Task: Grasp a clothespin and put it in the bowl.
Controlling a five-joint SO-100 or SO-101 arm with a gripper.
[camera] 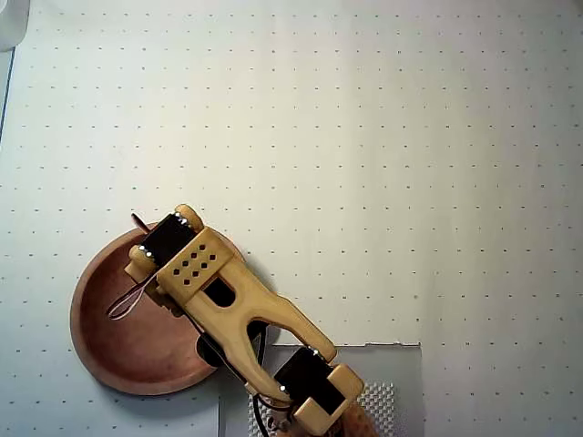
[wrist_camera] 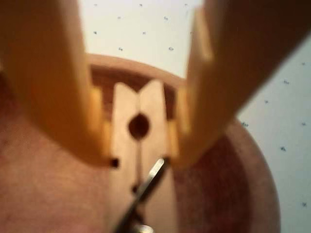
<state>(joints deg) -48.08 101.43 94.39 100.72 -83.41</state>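
The yellow two-finger gripper [wrist_camera: 140, 141] clamps the small tan wooden clothespin [wrist_camera: 138, 145] above the round reddish-brown wooden bowl [wrist_camera: 252, 194]; releasing near the rim risks it bouncing out.

Overhead view: fixed, straight down, far off, whole dotted bench [camera: 364, 137]. Wrist view: rides behind hand [wrist_camera: 138, 145], very close, blurred. Shared: bowl [camera: 109, 346], dotted bench, gripper.

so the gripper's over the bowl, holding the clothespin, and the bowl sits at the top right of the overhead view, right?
Not quite. The bowl sits at the lower left of the overhead view, not top right. The rest holds: the gripper is over it, shut on the clothespin, as the wrist view shows.
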